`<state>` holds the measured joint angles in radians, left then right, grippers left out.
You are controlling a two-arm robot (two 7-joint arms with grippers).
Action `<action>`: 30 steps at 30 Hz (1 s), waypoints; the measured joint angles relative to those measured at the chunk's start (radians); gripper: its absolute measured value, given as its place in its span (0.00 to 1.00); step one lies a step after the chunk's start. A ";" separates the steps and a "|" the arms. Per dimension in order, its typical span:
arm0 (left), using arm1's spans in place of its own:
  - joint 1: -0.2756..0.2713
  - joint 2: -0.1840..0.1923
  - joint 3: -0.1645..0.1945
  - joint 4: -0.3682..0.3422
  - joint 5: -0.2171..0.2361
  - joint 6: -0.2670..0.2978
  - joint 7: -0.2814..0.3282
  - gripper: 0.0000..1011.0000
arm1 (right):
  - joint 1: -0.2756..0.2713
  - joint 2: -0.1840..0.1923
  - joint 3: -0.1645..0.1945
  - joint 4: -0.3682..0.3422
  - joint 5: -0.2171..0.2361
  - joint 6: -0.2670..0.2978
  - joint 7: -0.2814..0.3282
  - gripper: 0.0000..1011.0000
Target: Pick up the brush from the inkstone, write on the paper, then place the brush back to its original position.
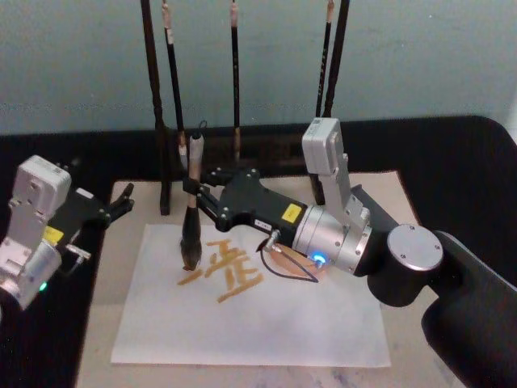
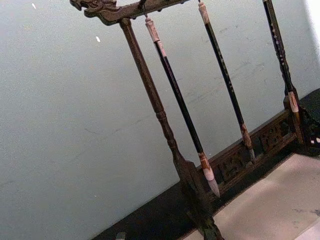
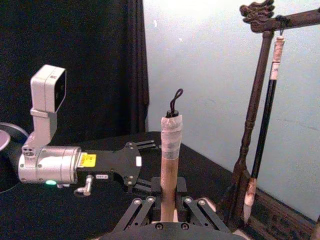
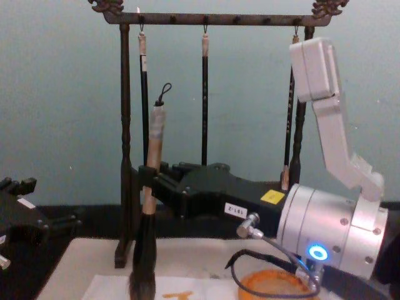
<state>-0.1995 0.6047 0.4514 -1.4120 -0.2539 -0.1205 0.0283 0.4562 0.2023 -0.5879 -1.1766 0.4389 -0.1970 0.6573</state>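
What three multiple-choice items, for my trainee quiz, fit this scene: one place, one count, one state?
1. The tip of the thick grey-bristled calligraphy brush is: A on the white paper sheet; B in an orange dish; C on a hook.
2. How many thin black brushes hang on the dark wooden rack? A two; B three; C five.
3. The right gripper is: A open; B shut on the brush; C away from the table.
Answers: A, bristles touch the sheet; B, three hang; B, it clamps the shaft, while the left gripper sits off to the left.

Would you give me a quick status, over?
Right gripper shut on brush, tip on paper. Left gripper open, idle at left. Cable loops over inkstone.
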 joint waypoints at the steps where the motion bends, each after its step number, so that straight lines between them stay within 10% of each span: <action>1: 0.000 0.000 0.000 0.000 0.000 0.000 0.000 1.00 | -0.001 0.001 0.000 -0.002 0.000 0.001 0.001 0.17; 30: 0.000 0.000 0.000 0.000 0.000 0.000 0.000 1.00 | -0.063 0.095 -0.027 -0.170 0.014 0.072 0.023 0.17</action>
<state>-0.1995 0.6047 0.4514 -1.4120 -0.2539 -0.1205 0.0283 0.3934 0.2970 -0.6148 -1.3465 0.4526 -0.1255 0.6799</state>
